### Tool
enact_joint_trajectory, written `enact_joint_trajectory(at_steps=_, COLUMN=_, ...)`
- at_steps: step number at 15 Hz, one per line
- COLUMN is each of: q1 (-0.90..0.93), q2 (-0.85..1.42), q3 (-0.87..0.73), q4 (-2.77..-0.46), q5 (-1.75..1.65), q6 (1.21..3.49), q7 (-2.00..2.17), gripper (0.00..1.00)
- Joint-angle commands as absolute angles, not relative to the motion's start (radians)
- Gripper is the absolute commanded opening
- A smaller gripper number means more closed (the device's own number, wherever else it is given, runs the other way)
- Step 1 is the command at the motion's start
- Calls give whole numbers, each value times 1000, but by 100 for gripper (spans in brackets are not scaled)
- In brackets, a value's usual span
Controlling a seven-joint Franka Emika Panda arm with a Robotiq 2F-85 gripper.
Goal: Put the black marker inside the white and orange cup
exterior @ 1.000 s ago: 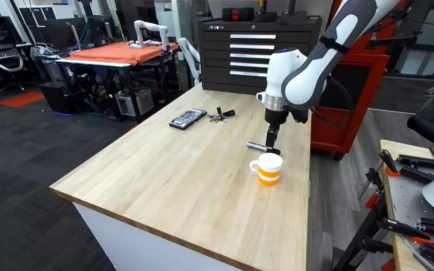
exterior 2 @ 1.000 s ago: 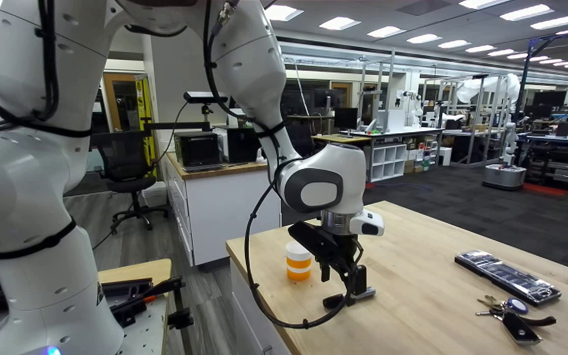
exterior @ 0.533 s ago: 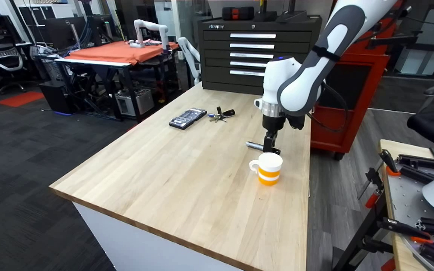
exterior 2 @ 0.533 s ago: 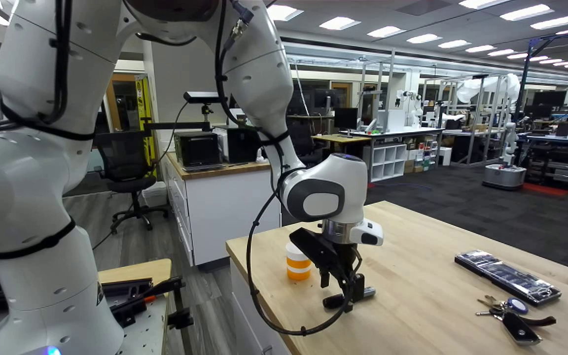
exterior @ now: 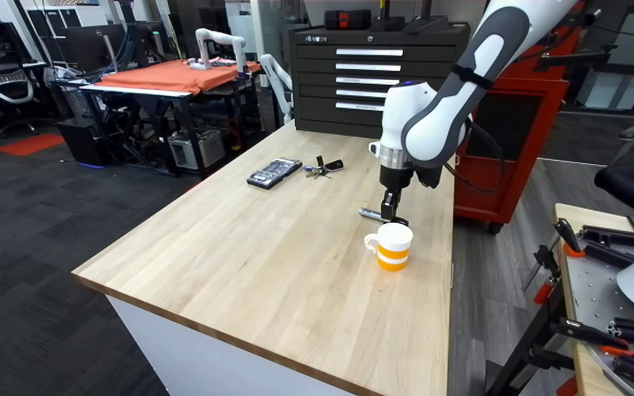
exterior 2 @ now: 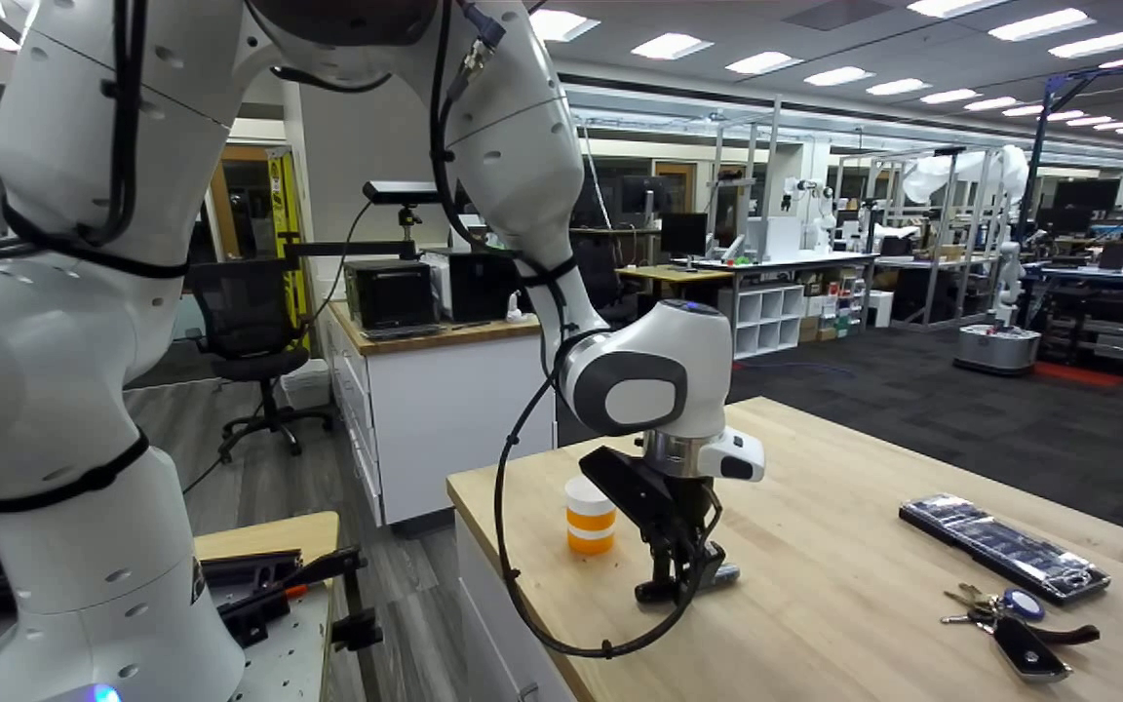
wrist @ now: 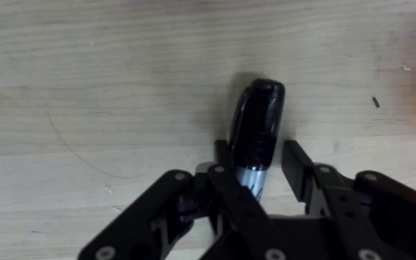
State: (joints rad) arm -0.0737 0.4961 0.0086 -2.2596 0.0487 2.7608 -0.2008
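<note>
The largest thing under my gripper [wrist: 257, 159] is the wooden table [exterior: 229, 264]; its long edge on the side of my base [exterior 2: 133, 604] runs near the gripper, so I judge the better room for moving to be inward; the drawer chest [exterior: 380, 82] stands well apart from the gripper on one side; the flat dark case [exterior 2: 1003, 546] lies inward of the gripper, also well apart; the white and orange mug [exterior: 393, 247] stands near the gripper, on the side away from the chest, its handle turned inward; the bunch of keys [exterior: 323, 168] lies beside the case.

The black-capped marker [wrist: 260, 122] lies on the table between my two fingers [wrist: 296, 169]; these stand apart and do not clamp it yet: a gap shows at the finger toward the mug, but at the far finger I cannot tell if there is touch; the marker's long axis runs nearly along the fingers' inner faces, cap to the near edge, silver barrel inward; I judge that the coming step is to bring the fingers together on it, then lift above the mug's rim.
</note>
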Motion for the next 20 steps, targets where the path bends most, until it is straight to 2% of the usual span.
enact_joint_trajectory(at_steps=1, q1=-92, q2=461, q3=26, q4=-2284, q5=62, q6=2770, q7=-170, gripper=13)
enact_joint_trajectory(at_steps=3, q1=-97, q2=455, q3=31, q4=-2289, q5=71, q6=2761, q7=-170, gripper=4)
enact_joint_trajectory(at_steps=4, q1=-109, q2=449, q3=43, q4=-2288, q5=81, q6=2745, q7=-185, gripper=7)
enact_joint_trajectory(at_steps=8, q1=-144, q2=386, q3=83, q4=-2285, q5=94, q6=2633, q7=-247, gripper=7)
enact_joint_trajectory(at_steps=20, q1=-99, q2=149, q3=46, q4=-2248, q5=21, q6=2191, q7=-425, gripper=7)
